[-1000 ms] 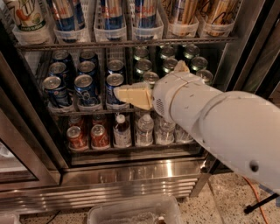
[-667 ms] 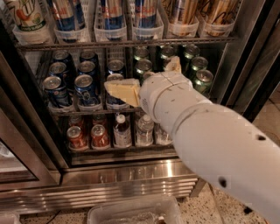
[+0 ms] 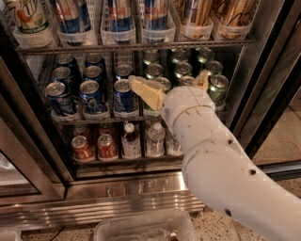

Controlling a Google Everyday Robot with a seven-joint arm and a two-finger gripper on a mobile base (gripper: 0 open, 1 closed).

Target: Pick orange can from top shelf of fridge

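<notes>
While the orange can (image 3: 194,12) stands upright, the gripper (image 3: 167,81) hovers below.

Shop-like place, stocked drinks fridge (image 3: 134,188), jaws before its middle shelf (image 3: 96,117)

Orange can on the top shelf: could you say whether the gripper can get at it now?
Probably yes, once raised: the gripper is open before the short cans one rack below, and nothing visible blocks the orange can.
</notes>
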